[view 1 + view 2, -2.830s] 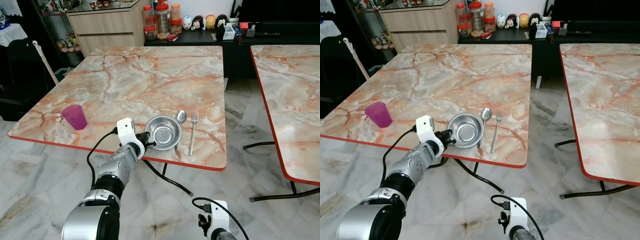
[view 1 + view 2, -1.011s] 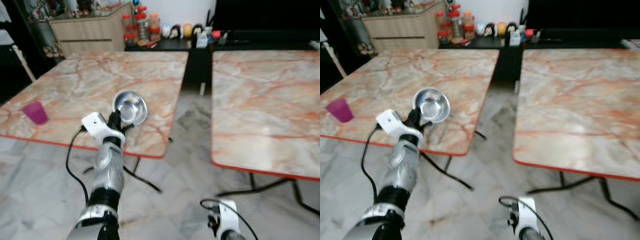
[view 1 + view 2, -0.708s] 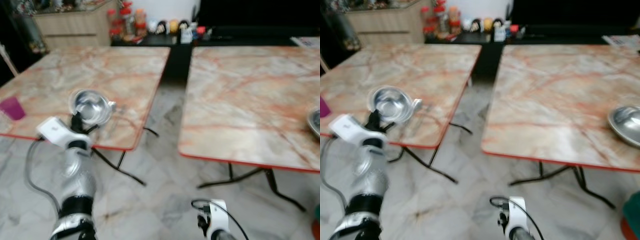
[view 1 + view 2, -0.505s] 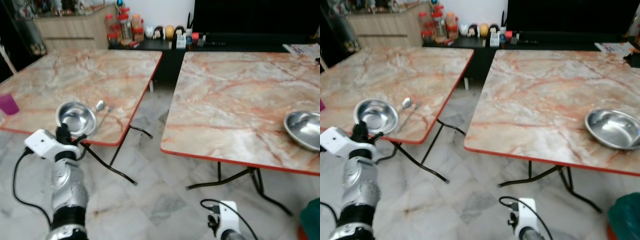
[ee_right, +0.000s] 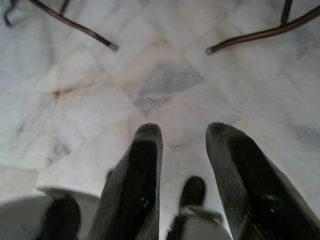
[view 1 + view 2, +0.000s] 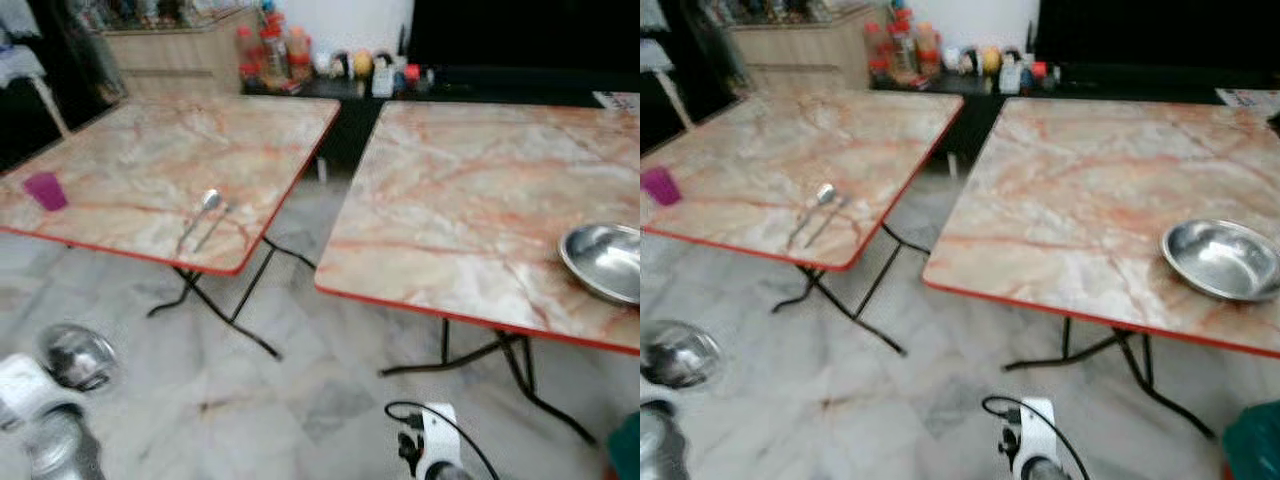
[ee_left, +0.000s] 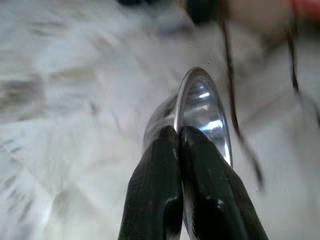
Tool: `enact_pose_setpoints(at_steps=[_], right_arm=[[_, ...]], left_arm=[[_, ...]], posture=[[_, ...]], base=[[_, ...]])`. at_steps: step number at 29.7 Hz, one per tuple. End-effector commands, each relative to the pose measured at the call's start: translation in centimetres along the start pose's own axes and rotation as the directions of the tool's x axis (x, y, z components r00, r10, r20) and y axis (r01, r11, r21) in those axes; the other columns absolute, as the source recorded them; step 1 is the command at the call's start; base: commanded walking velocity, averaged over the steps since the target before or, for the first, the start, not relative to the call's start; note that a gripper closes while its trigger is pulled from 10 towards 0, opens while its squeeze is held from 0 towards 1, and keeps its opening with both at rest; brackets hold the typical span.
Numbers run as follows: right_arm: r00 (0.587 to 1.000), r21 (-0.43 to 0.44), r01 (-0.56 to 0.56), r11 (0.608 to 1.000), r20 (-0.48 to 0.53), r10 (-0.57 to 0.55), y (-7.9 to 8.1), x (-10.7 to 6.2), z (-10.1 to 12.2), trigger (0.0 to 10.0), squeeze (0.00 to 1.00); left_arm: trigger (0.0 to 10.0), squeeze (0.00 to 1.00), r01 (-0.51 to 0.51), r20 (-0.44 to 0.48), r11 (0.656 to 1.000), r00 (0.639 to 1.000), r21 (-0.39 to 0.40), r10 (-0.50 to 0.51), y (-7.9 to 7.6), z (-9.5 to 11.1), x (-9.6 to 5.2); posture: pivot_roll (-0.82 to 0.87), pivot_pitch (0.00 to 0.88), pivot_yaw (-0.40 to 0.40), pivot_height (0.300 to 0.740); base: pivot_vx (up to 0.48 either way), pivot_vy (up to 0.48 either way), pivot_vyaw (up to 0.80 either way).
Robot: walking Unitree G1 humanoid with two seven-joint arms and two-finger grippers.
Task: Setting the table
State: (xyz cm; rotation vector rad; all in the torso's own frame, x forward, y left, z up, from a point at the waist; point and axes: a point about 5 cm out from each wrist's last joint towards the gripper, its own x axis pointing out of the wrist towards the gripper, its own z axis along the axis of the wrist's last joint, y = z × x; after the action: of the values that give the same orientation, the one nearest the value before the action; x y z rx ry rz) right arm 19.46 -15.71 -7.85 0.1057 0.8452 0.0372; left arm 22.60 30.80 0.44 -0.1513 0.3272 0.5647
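My left gripper [image 7: 178, 132] is shut on the rim of a small steel bowl [image 7: 202, 107]. It holds the bowl [image 6: 76, 356] at my left, above the floor and away from both tables. A spoon [image 6: 207, 203] and a fork [image 6: 213, 227] lie side by side near the front corner of the left marble table [image 6: 150, 150]. A purple cup [image 6: 44, 190] stands at that table's left edge. A larger steel bowl [image 6: 605, 262] rests on the right marble table [image 6: 480, 190]. My right gripper [image 5: 182, 132] hangs open over the floor tiles.
A floor gap runs between the two red-edged tables, with black folding legs [image 6: 235, 315] under each. A dark sideboard [image 6: 480, 80] with jars and small figures lines the back wall, beside a wooden cabinet [image 6: 170, 55]. Something teal [image 6: 1255, 440] sits at the lower right.
The view has swung right and pulled back, and is blurred. My left arm has moved, carrying the small bowl away from the left table at about table-top height.
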Motion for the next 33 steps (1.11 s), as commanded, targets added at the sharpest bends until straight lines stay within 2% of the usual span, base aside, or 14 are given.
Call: enact_pose_setpoints(at_steps=[1, 3, 4, 5, 6, 10, 14, 18, 21, 26, 33], right_arm=[[1.0, 0.003, -0.001, 1.0, -0.007, 0.001, 0.1, 0.0, -0.2, 10.0, 0.0], [1.0, 0.004, 0.0, 1.0, -0.006, 0.0, 0.1, 0.0, -0.1, 10.0, 0.0], [1.0, 0.004, 0.002, 1.0, -0.006, -0.002, 0.1, 0.0, -0.1, 10.0, 0.0], [1.0, 0.004, 0.002, 1.0, -0.006, -0.002, 0.1, 0.0, -0.1, 10.0, 0.0], [1.0, 0.006, 0.004, 1.0, -0.004, -0.004, 0.0, 0.0, 0.0, 10.0, 0.0], [1.0, 0.004, 0.006, 1.0, 0.004, -0.006, 0.0, 0.1, 0.2, 10.0, 0.0], [1.0, 0.005, 0.005, 1.0, 0.005, -0.005, -0.1, 0.1, 0.3, 10.0, 0.0], [1.0, 0.004, 0.005, 1.0, 0.005, -0.005, -0.1, 0.1, 0.3, 10.0, 0.0], [1.0, 0.004, 0.007, 1.0, 0.008, -0.007, -0.1, 0.1, 0.5, 10.0, 0.0], [1.0, 0.007, 0.01, 1.0, 0.016, -0.01, -0.2, 0.2, 0.8, 10.0, 0.0], [1.0, 0.004, 0.015, 1.0, 0.011, -0.015, -0.4, 0.2, 0.8, 10.0, 0.0]], left_arm=[[10.0, 0.0, 0.092, -0.031, 0.993, 0.995, 0.068, -0.09, -1.2, -0.3, 0.2], [10.0, 0.0, 0.217, -0.119, 0.974, 0.971, 0.072, -0.208, -3.0, -1.7, -0.1], [10.0, 0.0, 0.316, -0.192, 0.939, 0.938, 0.134, -0.288, -4.5, -2.9, -0.5], [10.0, 0.0, 0.316, -0.192, 0.939, 0.938, 0.134, -0.288, -4.5, -2.9, -0.5], [10.0, 0.0, 0.372, -0.249, 0.918, 0.91, 0.135, -0.332, -5.7, -3.9, -0.9], [10.0, 0.0, 0.445, -0.315, 0.882, 0.868, 0.152, -0.384, -7.5, -5.3, -1.7], [10.0, 0.0, 0.555, -0.372, 0.81, 0.804, 0.191, -0.463, -9.9, -6.2, -2.6], [10.0, 0.0, 0.573, -0.381, 0.797, 0.792, 0.19, -0.478, -10.3, -6.3, -2.7], [10.0, 0.0, 0.616, -0.406, 0.762, 0.759, 0.198, -0.508, -11.5, -6.8, -3.2], [10.0, 0.0, 0.605, -0.424, 0.767, 0.765, 0.214, -0.485, -11.6, -7.5, -3.6], [10.0, 0.0, 0.543, -0.452, 0.809, 0.794, 0.226, -0.407, -10.6, -8.4, -3.9]], posture=[[0.03, 0.014, 0.079, 0.74], [0.03, 0.011, 0.078, 0.74], [0.03, 0.01, 0.077, 0.74], [0.03, 0.01, 0.077, 0.74], [0.03, 0.008, 0.077, 0.74], [0.02, 0.003, 0.077, 0.74], [0.02, 0.0, 0.071, 0.74], [0.02, 0.0, 0.071, 0.74], [0.02, 0.0, 0.067, 0.74], [0.01, 0.0, 0.068, 0.74], [0.0, 0.0, 0.065, 0.74]], base=[[0.0, 0.0, 0.0], [0.0, 0.0, 0.0], [0.0, 0.0, 0.0], [0.0, 0.0, 0.0], [0.0, 0.0, 0.0], [0.0, 0.0, 0.0], [0.0, 0.0, 0.0], [0.0, 0.0, 0.0], [0.0, 0.0, 0.0], [0.0, 0.0, 0.0], [0.0, -0.085, 0.0]])
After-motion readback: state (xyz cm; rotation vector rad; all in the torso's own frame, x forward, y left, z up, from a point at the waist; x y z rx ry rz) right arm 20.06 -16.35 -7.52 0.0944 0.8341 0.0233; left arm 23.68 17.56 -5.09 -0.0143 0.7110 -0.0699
